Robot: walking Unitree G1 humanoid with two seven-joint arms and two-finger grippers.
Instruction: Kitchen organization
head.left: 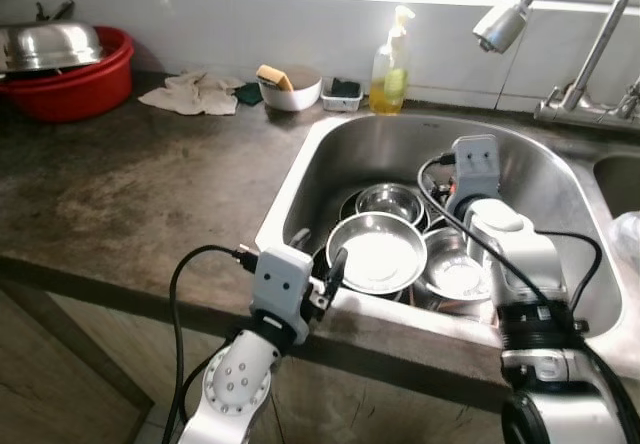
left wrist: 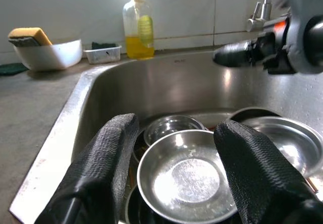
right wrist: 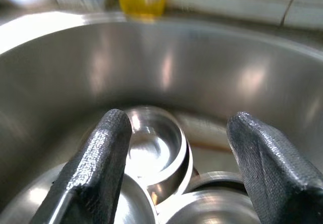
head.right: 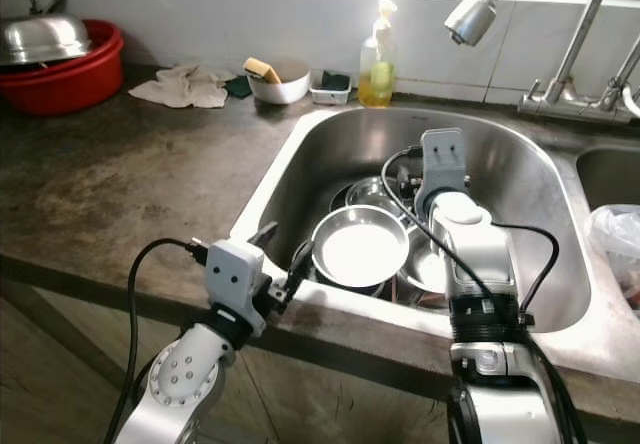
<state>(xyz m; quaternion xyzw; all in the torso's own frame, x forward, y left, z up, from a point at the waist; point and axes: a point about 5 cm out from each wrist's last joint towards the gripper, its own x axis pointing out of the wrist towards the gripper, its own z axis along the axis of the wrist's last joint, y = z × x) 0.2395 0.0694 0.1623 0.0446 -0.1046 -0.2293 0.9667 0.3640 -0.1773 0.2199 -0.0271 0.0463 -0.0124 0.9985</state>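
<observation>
At the far left of my head cameras I see a round red plastic basin [head.left: 72, 84] on the dark stone countertop [head.left: 130, 194], cut off by the frame edge, with an upturned steel bowl [head.left: 45, 44] sitting in it. Next along the back wall lie a crumpled pale cloth [head.left: 195, 94], then a white bowl holding a yellow sponge [head.left: 290, 86], a small clear tray [head.left: 342, 93] whose dark contents I cannot make out, and a clear pump bottle of yellow dish soap [head.left: 389, 69].

My left gripper [head.left: 318, 264] hovers at the near rim of the stainless steel sink [head.left: 520, 154], its two black fingers [left wrist: 101, 168] spread wide with nothing between them. Through its wrist camera the wide shallow steel dish [head.left: 377, 254] lies just past the fingertips, on top of the pile in the sink basin. Behind it sits a smaller, deeper steel bowl [head.left: 390, 202], and another steel bowl [head.left: 455, 274] lies to the right, partly hidden by my right arm. Darker dishes beneath the pile are too shadowed to identify.

My right gripper [right wrist: 176, 148] is above the sink, over the stack; its fingers [right wrist: 106, 153] stand apart and empty, though that wrist picture is blurred. The head cameras hide those fingertips behind the wrist housing. Above, a grey spray faucet head [head.left: 500, 26] hangs over the basin, its pipe running out of frame.
</observation>
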